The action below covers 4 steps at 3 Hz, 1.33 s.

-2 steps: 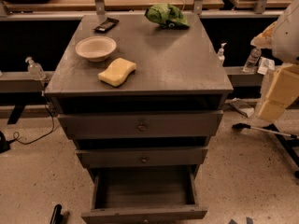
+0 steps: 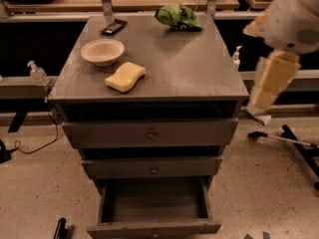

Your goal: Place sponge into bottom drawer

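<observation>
The sponge [image 2: 125, 77] lies on the grey cabinet top [image 2: 189, 68], towards its front left, just in front of the beige bowl [image 2: 102, 51] and apart from it. The bottom drawer [image 2: 154, 200] stands pulled out at the foot of the cabinet, its inside bare as far as can be seen. The two shallower drawers above it, the top drawer [image 2: 149, 132] and the middle drawer [image 2: 153, 168], are slightly pulled out. By my reading the task is at its first step, the reach for the sponge, which nothing is touching. The arm hangs off to the right of the cabinet, and what I take for the gripper [image 2: 260, 114] is at its lower end, beside the cabinet's right edge higher than the cabinet top and well apart from the sponge. It is spread. The next move would call for carrying it across the top to the sponge without brushing the bowl. The soft foam should then be taken across its narrow width. The upper arm is cut off by the picture's edge, the front of the bottom drawer runs to the lower border, and the green cloth [image 2: 178, 17] at the back keeps its shape unclear.
</observation>
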Tool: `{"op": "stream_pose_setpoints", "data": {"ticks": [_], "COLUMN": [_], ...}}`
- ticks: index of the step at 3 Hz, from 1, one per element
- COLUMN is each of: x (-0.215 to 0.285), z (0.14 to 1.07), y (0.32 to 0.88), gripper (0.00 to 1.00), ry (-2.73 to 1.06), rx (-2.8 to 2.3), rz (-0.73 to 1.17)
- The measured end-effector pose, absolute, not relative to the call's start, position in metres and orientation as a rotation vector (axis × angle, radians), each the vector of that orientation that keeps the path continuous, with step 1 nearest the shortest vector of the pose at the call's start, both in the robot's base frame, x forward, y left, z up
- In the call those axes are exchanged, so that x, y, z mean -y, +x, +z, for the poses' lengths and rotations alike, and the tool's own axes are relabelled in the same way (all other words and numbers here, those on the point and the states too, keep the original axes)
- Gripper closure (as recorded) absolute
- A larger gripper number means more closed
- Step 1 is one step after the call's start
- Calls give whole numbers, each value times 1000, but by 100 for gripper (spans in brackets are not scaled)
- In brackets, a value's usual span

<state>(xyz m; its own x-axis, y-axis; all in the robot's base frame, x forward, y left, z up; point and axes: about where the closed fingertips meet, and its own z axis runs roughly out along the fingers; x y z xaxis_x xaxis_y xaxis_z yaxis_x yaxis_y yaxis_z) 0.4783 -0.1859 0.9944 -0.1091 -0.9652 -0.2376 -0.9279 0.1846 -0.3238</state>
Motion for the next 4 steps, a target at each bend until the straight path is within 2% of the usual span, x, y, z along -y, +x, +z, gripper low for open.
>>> {"op": "stream_pose_setpoints", "data": {"ticks": [1, 2, 3, 4], "x": [135, 52, -36, -99], "z": [1010, 1015, 1012, 1021], "y": [542, 614, 652, 675], "gripper": [0, 0, 0, 0], "ry": [-1917, -2008, -1961, -1819], "rx": [-1881, -1689, -1551, -1473], "rz": [-161, -117, 88, 200]}}
